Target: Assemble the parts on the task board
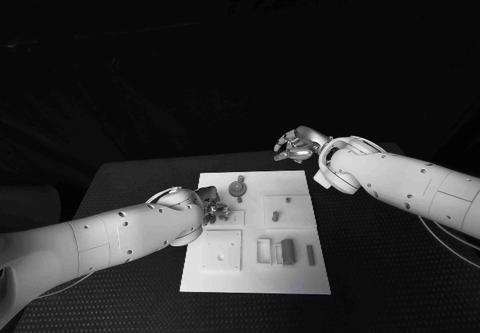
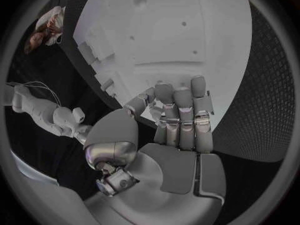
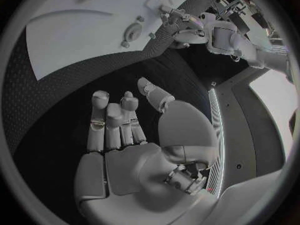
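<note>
Nearest edge of the white task board (image 1: 300,281) lies flat in the middle of the black tabletop (image 1: 400,277). On the board's near half, the head view shows a raised square plate (image 1: 218,251) to the left and a row of upright slotted parts (image 1: 287,252) to its right. Their colour cannot be told.

Mid-board: left robot hand (image 1: 212,208) sits at the board's left edge, over a small square pad. From the head view its fingers are bunched and partly hidden by the wrist; whether anything is in them cannot be told there. The left wrist view shows more: left robot hand (image 2: 178,120) with fingers straight, side by side, thumb off to one side, most likely a small part held between thumb and fingers, the fingertips above the board's (image 2: 187,45) surface.

Just beyond the left robot hand, a round part (image 1: 237,186) rests on the board. To its right, a second square pad (image 1: 283,208) carries small pieces.

Far side: right robot hand (image 1: 296,148) hangs off the board, above the tabletop past the far right corner. The head view shows its fingers curled loosely. The right wrist view gives the palm side: right robot hand (image 3: 125,125) with fingers extended, slightly apart, empty, dark tabletop beneath. That same view catches the round part (image 3: 132,33) on the board and the left robot hand (image 3: 187,27) beside it.
</note>
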Tool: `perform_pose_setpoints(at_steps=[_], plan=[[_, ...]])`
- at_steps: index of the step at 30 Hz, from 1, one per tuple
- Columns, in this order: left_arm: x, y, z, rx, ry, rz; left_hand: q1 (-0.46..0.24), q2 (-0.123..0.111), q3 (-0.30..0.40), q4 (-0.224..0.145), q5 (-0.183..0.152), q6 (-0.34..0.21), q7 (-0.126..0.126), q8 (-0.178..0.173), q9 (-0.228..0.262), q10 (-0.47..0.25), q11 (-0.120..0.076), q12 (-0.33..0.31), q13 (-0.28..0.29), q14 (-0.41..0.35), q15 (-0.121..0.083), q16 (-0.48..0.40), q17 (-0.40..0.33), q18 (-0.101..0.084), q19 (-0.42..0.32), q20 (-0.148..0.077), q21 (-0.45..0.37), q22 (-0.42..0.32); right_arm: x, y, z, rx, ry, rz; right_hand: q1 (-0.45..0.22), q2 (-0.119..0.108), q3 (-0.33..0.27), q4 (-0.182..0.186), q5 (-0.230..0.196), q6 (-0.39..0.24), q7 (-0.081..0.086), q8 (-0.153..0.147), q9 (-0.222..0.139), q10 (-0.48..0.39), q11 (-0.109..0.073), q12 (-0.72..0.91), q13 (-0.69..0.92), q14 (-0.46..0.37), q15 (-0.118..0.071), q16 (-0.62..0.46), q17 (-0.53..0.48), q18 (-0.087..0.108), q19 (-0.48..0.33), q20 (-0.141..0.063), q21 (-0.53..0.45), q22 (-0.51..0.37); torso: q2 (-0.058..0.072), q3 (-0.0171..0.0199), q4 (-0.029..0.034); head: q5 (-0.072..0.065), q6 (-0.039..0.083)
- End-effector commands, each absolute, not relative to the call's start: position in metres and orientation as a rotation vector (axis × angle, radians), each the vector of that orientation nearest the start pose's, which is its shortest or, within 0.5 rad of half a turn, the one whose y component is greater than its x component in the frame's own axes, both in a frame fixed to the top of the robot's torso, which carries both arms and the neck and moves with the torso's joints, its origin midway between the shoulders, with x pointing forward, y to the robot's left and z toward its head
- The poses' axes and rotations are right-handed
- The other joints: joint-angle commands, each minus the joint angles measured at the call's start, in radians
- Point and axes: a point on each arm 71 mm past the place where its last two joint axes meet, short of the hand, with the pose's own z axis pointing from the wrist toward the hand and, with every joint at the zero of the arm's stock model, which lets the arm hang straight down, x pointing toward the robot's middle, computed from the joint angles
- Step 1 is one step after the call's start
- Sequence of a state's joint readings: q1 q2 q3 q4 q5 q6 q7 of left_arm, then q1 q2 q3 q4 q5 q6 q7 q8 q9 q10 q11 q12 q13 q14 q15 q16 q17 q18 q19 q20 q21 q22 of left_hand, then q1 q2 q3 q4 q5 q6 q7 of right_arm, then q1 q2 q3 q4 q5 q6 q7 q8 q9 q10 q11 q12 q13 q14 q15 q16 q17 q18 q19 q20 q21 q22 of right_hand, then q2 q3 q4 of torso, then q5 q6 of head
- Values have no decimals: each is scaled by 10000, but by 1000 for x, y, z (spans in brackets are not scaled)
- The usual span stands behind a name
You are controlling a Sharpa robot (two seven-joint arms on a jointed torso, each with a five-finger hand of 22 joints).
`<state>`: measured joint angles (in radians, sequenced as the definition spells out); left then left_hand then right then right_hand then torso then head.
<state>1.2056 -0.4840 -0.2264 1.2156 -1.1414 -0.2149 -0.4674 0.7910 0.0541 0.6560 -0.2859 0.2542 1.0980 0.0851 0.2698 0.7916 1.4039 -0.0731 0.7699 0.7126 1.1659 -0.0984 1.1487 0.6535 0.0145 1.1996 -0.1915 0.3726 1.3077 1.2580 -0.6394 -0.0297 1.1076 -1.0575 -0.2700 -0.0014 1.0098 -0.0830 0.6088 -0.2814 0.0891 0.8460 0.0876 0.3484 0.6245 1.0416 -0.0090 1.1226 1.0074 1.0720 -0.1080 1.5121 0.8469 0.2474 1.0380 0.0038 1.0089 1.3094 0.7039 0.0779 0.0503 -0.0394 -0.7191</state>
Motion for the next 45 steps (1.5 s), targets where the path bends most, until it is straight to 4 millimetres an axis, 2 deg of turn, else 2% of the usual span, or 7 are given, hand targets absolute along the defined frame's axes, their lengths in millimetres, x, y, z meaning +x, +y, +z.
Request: perform_pose_setpoints(at_steps=[1, 29, 45], plan=[[502, 133, -289, -1840, 21669, -3498, 158, 180, 49, -26, -60, 1141, -678, -15, -5, -181, -183, 63, -9, -21, 11, 57, -20, 122, 43, -26, -39, 222, 568, -222, -177, 2314, 16974, 7224, -69, 28, -10, 14, 60, 1688, 90, -62, 17, -734, 0, -27, -15, -39, -19, -68, 2, 144, -83, 8, -46, 120, -1, 1, 3, -5, -7], [501, 133, -292, -1700, 22223, -3439, 260, 110, 64, -27, -94, 1163, -691, -8, 24, -185, -196, 147, -1, -42, 4, 183, -104, 123, 59, -34, -9, 230, 568, -221, -178, 2306, 17004, 7236, -71, 34, -7, 9, 60, 1690, 91, -76, 26, -738, 1, -26, -18, -41, -19, -69, 3, 144, -83, 8, -49, 123, -5, 6, -1, 8, -64], [502, 126, -292, -1047, 22193, -3209, 262, 105, 53, -11, -112, 1151, -684, -17, 29, -207, -190, 160, -6, -64, 1, 210, -140, 117, 55, -31, -5, 228, 568, -220, -178, 2300, 17010, 7264, -71, 34, -6, 6, 60, 1692, 92, -83, 31, -739, 2, -25, -19, -42, -18, -70, 4, 144, -83, 8, -51, 124, -5, 6, -2, 22, -76]])
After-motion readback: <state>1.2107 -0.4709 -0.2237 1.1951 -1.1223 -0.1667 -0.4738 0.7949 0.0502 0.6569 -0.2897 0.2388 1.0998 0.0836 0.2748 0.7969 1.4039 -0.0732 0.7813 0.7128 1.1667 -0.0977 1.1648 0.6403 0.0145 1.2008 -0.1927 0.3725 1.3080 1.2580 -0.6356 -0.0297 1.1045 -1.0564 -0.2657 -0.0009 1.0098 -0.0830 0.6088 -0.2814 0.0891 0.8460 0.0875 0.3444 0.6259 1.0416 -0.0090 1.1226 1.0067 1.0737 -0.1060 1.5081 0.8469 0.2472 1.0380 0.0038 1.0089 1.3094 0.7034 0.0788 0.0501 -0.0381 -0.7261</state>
